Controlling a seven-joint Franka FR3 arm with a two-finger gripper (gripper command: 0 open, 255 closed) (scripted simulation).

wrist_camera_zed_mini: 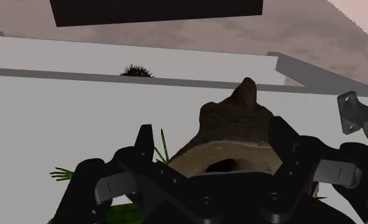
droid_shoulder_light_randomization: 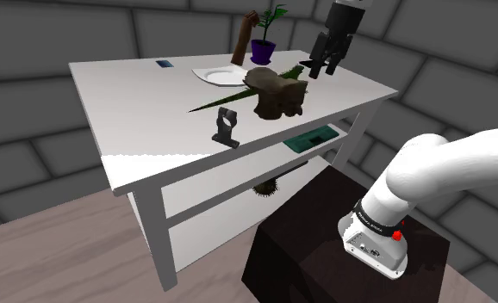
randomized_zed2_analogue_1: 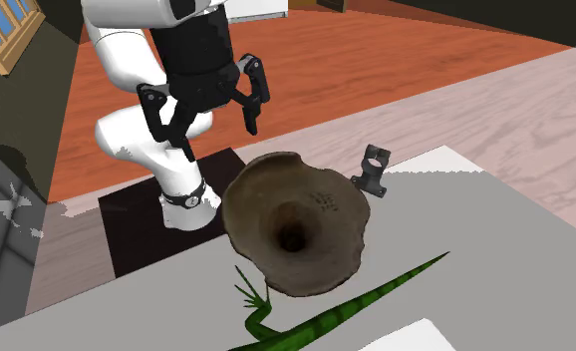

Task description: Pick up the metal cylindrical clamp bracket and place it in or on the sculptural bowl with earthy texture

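Dark grey clamp bracket (droid_shoulder_light_randomization: 227, 126) on the white surface (droid_shoulder_light_randomization: 135, 95), nr the front edge in the shoulder view. Upright, ring end on top, so long axis up & down. Touched by nothing.

Next to it, up & to the shoulder view's right: the brown lumpy bowl (droid_shoulder_light_randomization: 277, 95), near but apart. Green toy lizard (randomized_zed2_analogue_1: 331, 311) flat on the surface by the bowl's foot.

Past the bowl, higher: the black end effector (droid_shoulder_light_randomization: 326, 58), in the air, up & to the shoulder view's right of the bowl. Fingers well apart, nothing btw them, nothing held. So, from end effector to clamp bracket: down & to the shoulder view's left, w/ the bowl right in the way. Just one arm here, so no picking of arms.

Prob. next: lift over or swing round the bowl, drop down on the clamp bracket from above, close on its thin sides. Could bump the bowl if too low. Could tip the clamp bracket too, tall & narrow by the look of it.

In the second exterior view, hidden from the shoulder view: the bowl's inside, wide rim & a dark hole down the middle. Also there: clamp bracket close by the surface's edge, to that view's right of the end effector. In the wrist view: bowl straight ahead btw the fingers, clamp bracket (wrist_camera_zed_mini: 353, 114) off past one finger, so a sideways shift needed first.
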